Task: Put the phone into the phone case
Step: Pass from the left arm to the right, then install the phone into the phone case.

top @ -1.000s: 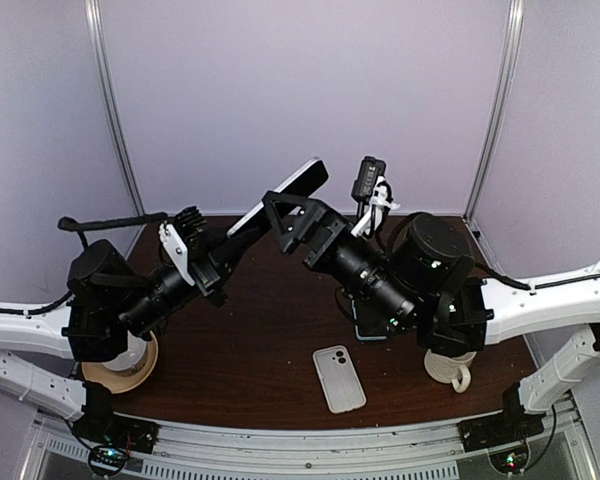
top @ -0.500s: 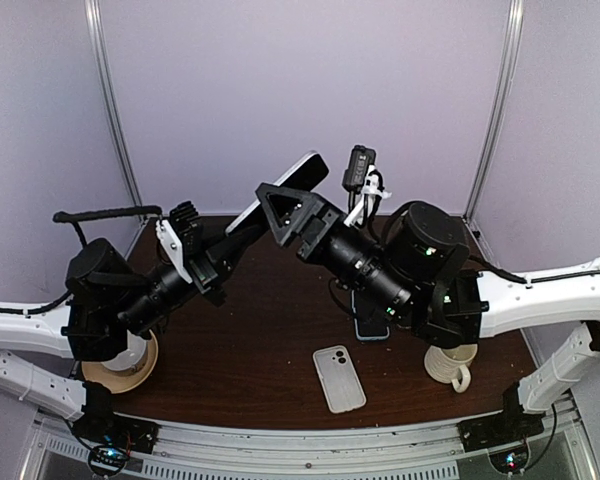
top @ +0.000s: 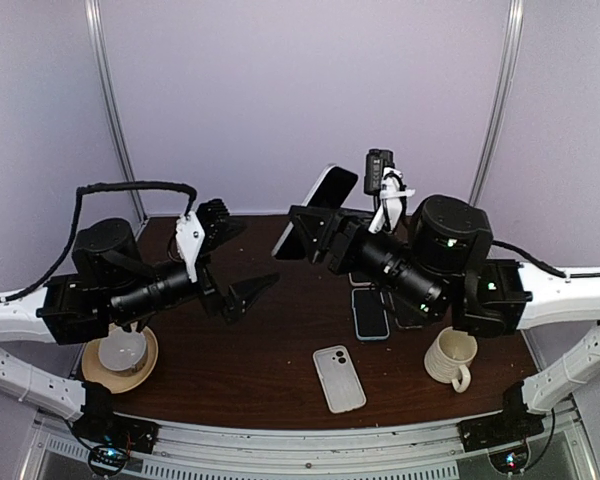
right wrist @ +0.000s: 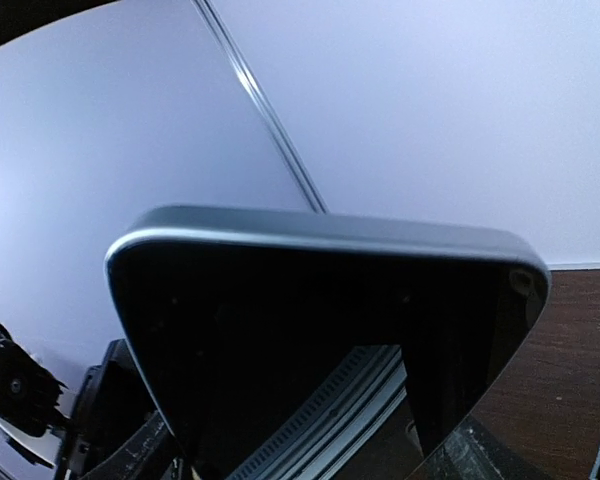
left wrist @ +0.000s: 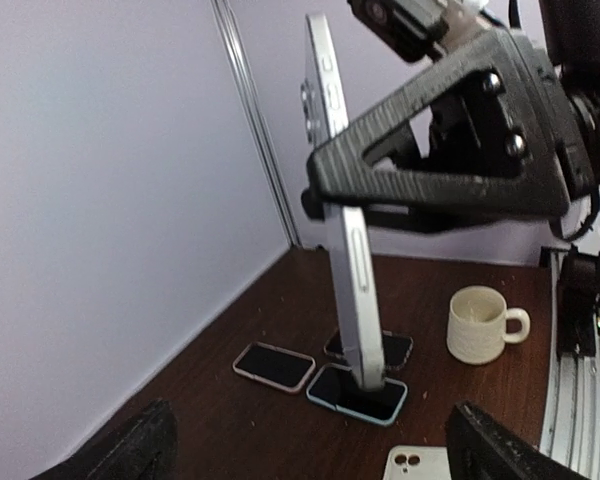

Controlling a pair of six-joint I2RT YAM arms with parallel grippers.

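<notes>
The phone is up in the air above the back of the table, tilted, with my right gripper shut on its lower part. In the left wrist view the phone shows edge-on and upright, crossed by the right gripper's black triangular finger. In the right wrist view the phone's dark screen fills the lower middle of the frame. My left gripper is wide open, holding nothing, apart from the phone to its right. The pale phone case lies flat near the front edge; its corner also shows in the left wrist view.
Three cased phones lie face up on the table: pink-rimmed, blue-rimmed, dark-rimmed. A cream mug stands at the right. A white bowl sits on a tan ring at the left. Walls close the back and sides.
My left gripper let go of the phone, opened wide and moved slightly down. My right gripper closed on the phone and now holds it alone, shifted slightly right.
</notes>
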